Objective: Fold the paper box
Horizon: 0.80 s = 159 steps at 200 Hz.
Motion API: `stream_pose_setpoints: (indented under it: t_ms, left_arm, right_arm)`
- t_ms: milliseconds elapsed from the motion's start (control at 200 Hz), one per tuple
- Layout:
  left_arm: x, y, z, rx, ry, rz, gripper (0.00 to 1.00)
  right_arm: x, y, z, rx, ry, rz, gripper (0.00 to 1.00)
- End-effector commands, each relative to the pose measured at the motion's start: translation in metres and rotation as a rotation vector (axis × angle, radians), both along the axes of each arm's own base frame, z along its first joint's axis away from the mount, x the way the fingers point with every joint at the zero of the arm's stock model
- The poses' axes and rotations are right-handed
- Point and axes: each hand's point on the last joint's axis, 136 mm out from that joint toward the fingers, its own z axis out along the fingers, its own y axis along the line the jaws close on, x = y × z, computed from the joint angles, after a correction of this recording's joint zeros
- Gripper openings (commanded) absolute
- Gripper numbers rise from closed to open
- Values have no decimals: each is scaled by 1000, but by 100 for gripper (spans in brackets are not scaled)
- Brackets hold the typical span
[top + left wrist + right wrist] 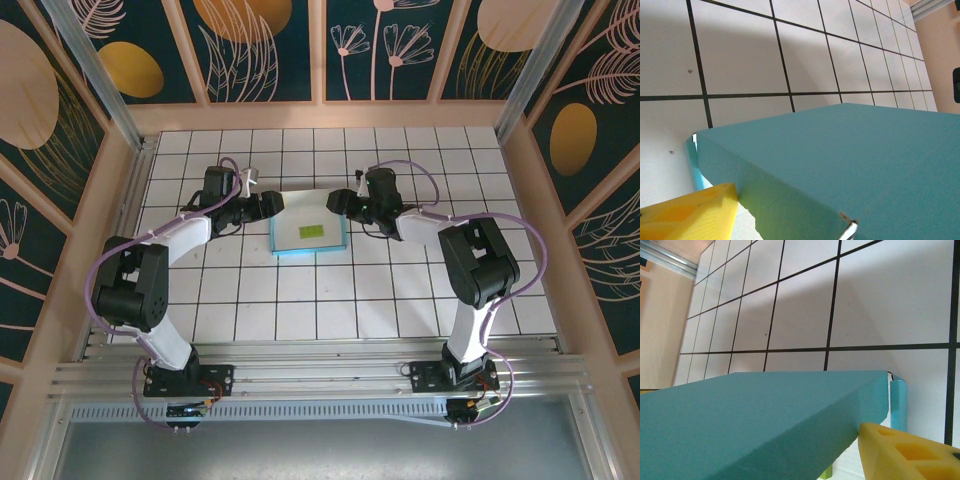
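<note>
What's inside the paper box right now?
A small yellow-green piece lies on the white floor of the paper box. Anything beneath that piece is covered, and from the wrist cameras the blue outer wall hides the interior.

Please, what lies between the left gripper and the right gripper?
The far edge of the paper box runs between the left gripper and the right gripper; the top external view shows it.

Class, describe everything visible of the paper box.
The shallow rectangular thin-card paper box sits open-topped on the white tiled table, white inside, light blue walls standing along its near and right sides. A small yellow-green rectangular piece lies on its floor. The left end effector and right end effector flank its far corners; contact is unclear.
</note>
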Motion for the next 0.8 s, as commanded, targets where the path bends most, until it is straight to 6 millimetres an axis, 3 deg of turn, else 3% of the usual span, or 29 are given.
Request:
stream_pose_setpoints:
  t_ms: [0, 145, 170, 606, 791]
  left_arm:
    - [-7, -6, 8, -25, -19, -29, 69]
    - [-7, -6, 8, -17, -26, -29, 69]
    - [-13, -4, -2, -10, -1, -30, 69]
    - [-27, -2, -22, 24, 25, -40, 69]
    - [-30, 3, -10, 37, -15, -20, 70]
  right_arm:
    - [-7, 6, 9, -2, -42, 19, 58]
    - [-10, 7, 5, -7, -51, 24, 58]
    - [-10, 7, 4, -10, -52, 25, 58]
    - [-16, 1, -16, -91, -74, 18, 58]
    - [-23, -9, -7, -121, -117, 4, 58]
